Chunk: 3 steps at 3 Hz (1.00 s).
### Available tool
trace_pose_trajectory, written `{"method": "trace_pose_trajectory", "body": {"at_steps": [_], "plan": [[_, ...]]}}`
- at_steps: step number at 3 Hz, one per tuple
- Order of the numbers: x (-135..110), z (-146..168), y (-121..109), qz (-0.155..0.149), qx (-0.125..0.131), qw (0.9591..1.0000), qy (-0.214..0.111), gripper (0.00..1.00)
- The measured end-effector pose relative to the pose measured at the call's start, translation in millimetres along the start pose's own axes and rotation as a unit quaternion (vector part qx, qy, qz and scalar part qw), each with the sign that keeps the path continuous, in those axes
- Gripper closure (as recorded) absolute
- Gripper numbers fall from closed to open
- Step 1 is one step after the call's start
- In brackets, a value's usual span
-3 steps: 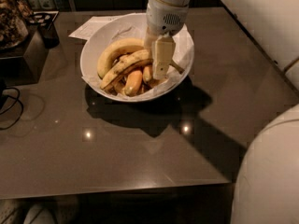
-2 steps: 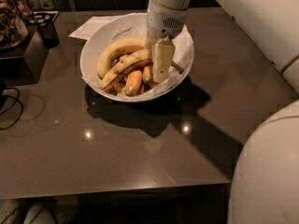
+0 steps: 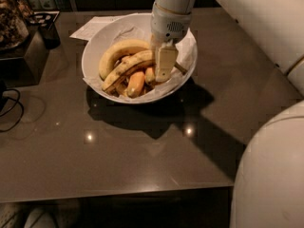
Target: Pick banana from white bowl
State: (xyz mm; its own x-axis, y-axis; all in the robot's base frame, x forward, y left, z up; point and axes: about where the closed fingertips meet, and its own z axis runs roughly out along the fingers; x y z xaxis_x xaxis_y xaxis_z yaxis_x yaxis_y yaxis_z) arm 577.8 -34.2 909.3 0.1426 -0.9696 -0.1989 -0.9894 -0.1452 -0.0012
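Observation:
The white bowl (image 3: 95, 46) stands on the dark table, lined with crumpled white paper. The long banana (image 3: 124, 70), yellow with brown streaks, lies slantwise across it from lower left to upper right. Its right end runs under my gripper (image 3: 165, 65). A dark stem (image 3: 181, 69) pokes out to the gripper's right. The gripper reaches down from above into the right half of the bowl, right at the banana's end. A plumper yellow banana (image 3: 116, 52) curves behind the long one. Short orange-yellow bananas (image 3: 136, 82) lie in front.
A sheet of white paper (image 3: 92, 27) lies behind the bowl. A dark box with cluttered items (image 3: 19, 37) stands at the far left, and a black cable (image 3: 12, 108) loops below it. My white arm and body (image 3: 270, 175) fill the right side.
The gripper stays in the bowl at the long banana's right end, perhaps slightly lower. The bananas and the bowl have not visibly moved.

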Motion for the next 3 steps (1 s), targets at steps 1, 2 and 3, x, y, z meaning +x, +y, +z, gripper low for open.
{"method": "trace_pose_trajectory", "body": {"at_steps": [1, 2, 3], "plan": [[-0.6, -3.1, 0.0, 0.000, 0.000, 1.0000, 0.000, 0.93], [-0.6, -2.8, 0.0, 0.000, 0.000, 1.0000, 0.000, 1.00], [-0.8, -4.0, 0.0, 0.000, 0.000, 1.0000, 0.000, 1.00]]}}
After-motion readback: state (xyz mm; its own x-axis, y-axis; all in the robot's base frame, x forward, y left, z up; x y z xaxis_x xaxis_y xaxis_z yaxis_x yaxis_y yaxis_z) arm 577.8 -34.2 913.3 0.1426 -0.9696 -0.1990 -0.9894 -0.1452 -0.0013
